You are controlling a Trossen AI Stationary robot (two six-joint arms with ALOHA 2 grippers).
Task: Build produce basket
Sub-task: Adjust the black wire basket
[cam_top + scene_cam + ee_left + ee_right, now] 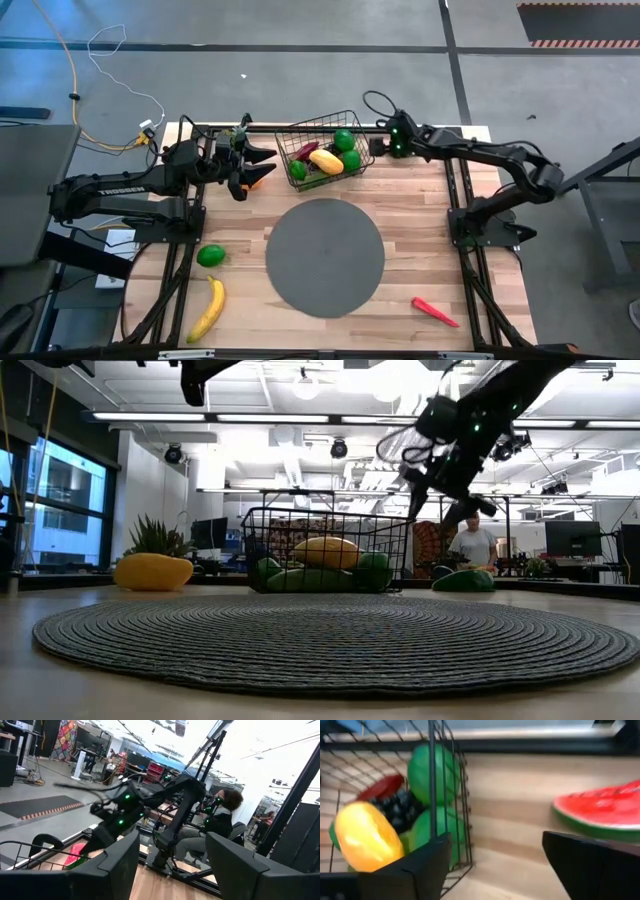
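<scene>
Right pincer (384, 143) at the basket's (322, 127) end, left pincer (258, 166) off its other end.

High view: both arms reach across the bench (420, 240); the basket holds limes (344, 140) and a yellow piece (326, 160); banana (208, 308), one lime (211, 255) and chilli (434, 311) lie well apart.
Low view: the right pincer hangs above the basket's far end.
Left wrist view: fingers (120, 855) parted, holding nothing.
Right wrist view: fingers (427, 860) wide, empty; a watermelon slice (602, 807) lies beyond them, grapes (400, 810) inside the basket.
</scene>
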